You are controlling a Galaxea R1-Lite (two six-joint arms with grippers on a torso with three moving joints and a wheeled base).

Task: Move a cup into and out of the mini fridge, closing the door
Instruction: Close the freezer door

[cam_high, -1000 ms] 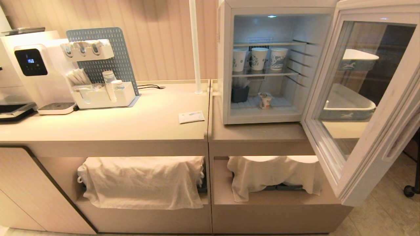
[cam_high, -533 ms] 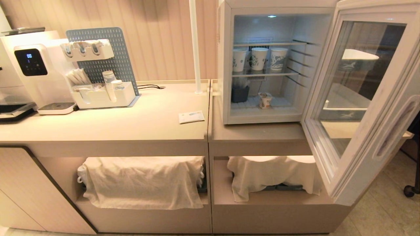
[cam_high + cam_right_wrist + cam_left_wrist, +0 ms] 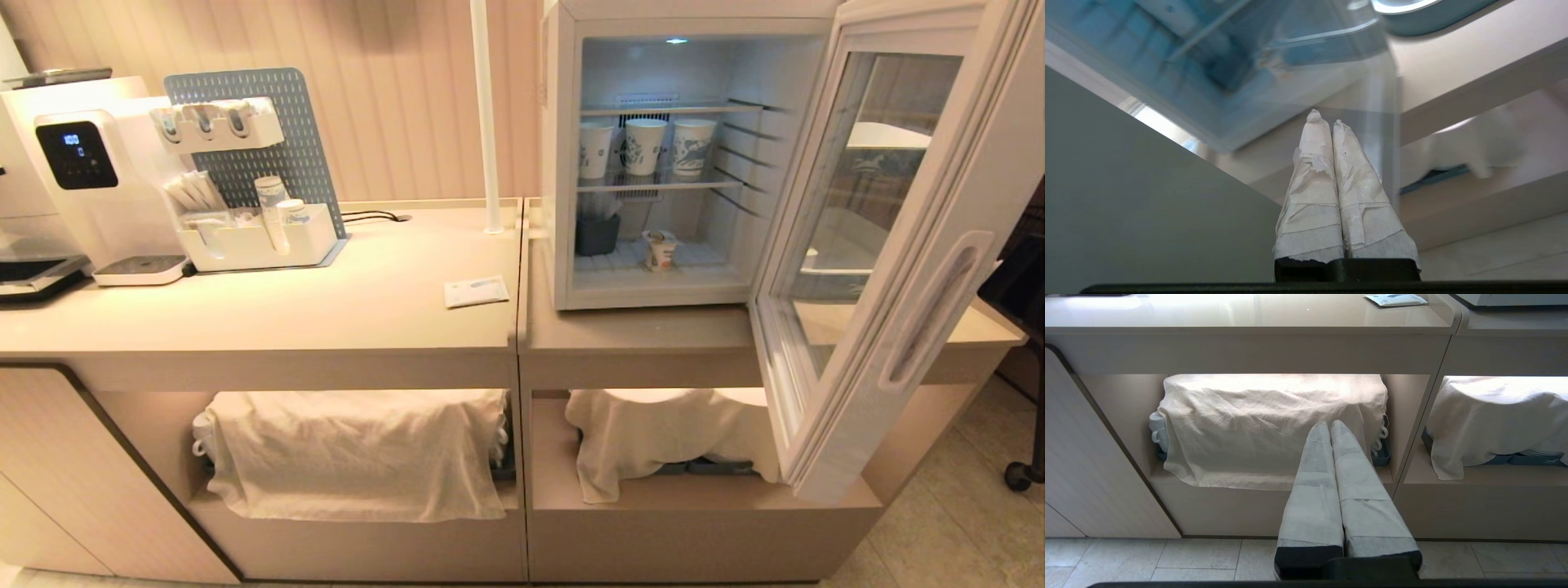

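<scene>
Our right gripper [image 3: 1326,118], pressed closed and empty, sits close against the door [image 3: 914,269], outside it. Beyond that door, the cup [image 3: 660,250] stands on the bottom shelf of the mini fridge [image 3: 563,163]. Our left gripper [image 3: 1329,425], closed and empty, faces cloth-draped shelves under the beige surface [image 3: 326,310]; pale floor tiles lie below.

A pale pink ribbed wall [image 3: 392,98] backs two beige cabinets whose surface [image 3: 326,310] is warmly lit. Open shelves below hold loads draped in white cloths [image 3: 351,449]. A white pole [image 3: 486,114] rises from the surface near the seam between the cabinets. The floor [image 3: 955,531] is pale tile.
</scene>
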